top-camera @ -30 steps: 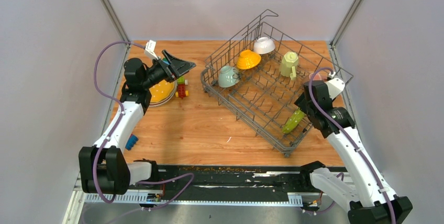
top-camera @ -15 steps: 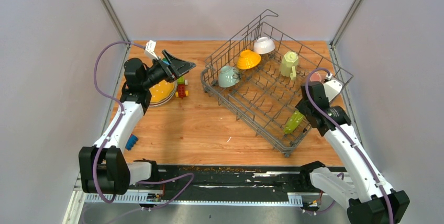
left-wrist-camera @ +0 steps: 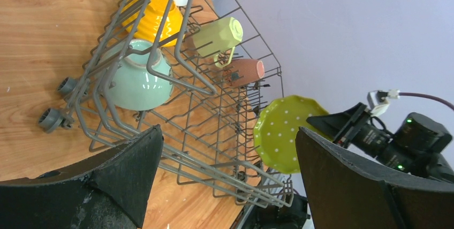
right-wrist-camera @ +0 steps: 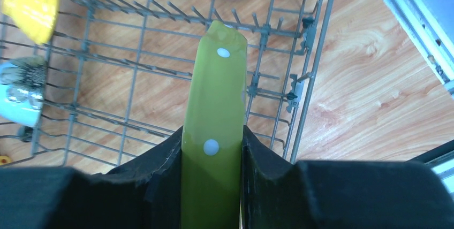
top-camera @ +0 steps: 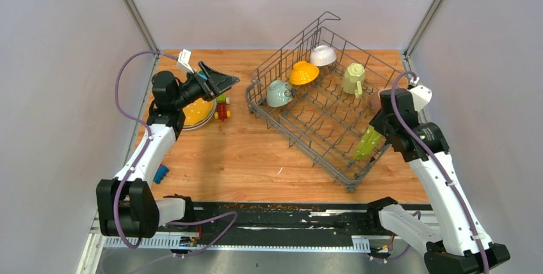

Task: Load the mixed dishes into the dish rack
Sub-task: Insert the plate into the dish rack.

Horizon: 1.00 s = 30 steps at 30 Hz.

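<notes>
Desk (top-camera: 243, 152) of wood carries the dish rack (top-camera: 318, 123), which sits skewed at the far right with its raised loop at the far end.

Inside the rack, toward that far end, are a yellow bowl (top-camera: 303, 72), a white bowl (top-camera: 323, 55), a teal bowl (top-camera: 279, 93), a pale-green mug (top-camera: 353, 79) and a pink mug (left-wrist-camera: 243, 72). The near half holds only bare tines.

The lime-green white-dotted plate (right-wrist-camera: 214, 127) is held up on edge over the near right corner of the rack, tilted slightly. The right end effector (right-wrist-camera: 213, 132) is clamped on its rim, one pad against each face. The lower edge is not seated between tines.

The left end effector (top-camera: 221, 80) hangs spread wide and holding nothing above a yellow plate (top-camera: 200, 111) at the desk's left side. Small toy blocks (top-camera: 222, 106) lie just beside that plate.

Assessment of the plate:
- **Material:** it appears to be glazed ceramic, so it is rigid, moderately heavy for its size, and liable to chip against wire.
- **Slip risk:** the glaze is probably slick, and a rim pinch this narrow may let the plate swing or slip.
- **Recommended hold:** at the rim as now, pads flat on both faces, directly above the plate's centre so it hangs plumb.
- **Release:** advisable only once the tines bear the weight.
</notes>
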Available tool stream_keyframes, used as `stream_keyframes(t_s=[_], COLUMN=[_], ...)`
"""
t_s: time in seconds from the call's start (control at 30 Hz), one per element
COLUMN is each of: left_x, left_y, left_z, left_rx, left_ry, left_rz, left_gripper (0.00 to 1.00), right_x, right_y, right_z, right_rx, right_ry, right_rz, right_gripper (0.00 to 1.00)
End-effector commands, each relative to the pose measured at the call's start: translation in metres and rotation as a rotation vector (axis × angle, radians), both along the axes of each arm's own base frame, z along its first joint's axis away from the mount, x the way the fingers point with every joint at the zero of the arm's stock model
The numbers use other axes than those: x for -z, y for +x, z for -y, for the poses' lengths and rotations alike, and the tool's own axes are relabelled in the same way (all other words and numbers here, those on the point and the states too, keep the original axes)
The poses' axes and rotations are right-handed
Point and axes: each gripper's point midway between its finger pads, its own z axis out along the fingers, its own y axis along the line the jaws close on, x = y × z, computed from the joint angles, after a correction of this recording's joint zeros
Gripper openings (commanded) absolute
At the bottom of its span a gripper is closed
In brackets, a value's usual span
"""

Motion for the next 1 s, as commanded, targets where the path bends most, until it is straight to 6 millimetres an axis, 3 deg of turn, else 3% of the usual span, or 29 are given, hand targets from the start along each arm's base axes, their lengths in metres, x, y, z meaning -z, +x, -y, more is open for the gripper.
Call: stream_keyframes(t_s=[0.0,0.13,0.43,0.67,0.97], left_x=[-0.012,-0.011,-0.012,-0.012,-0.01], left_y=[0.0,0.0,0.0,-0.005,-0.004], left_z=[0.002,0.001,0.002,0.001,0.0], left_rx=[0.014,0.011,0.014,0.011,0.006], left_ry=[0.014,0.014,0.006,0.018,0.026], left_rz=[0.059,0.055,0.055,0.052,0.04], left_gripper=[1.0,1.0,1.0,1.0,1.0], right_x=[-0.086,-0.113,-0.14,-0.139,-0.123], right_y=[0.016,0.024,0.096,0.136,0.153], right_z=[-0.011,-0.018,-0.058,-0.094,-0.111], right_rx=[-0.021,-0.045,-0.107,-0.109,-0.086], right_ry=[0.099,0.128,0.222,0.233,0.193], right_rz=[0.261,0.327,0.434,0.453,0.437], right_gripper=[0.0,0.0,0.0,0.0,0.0])
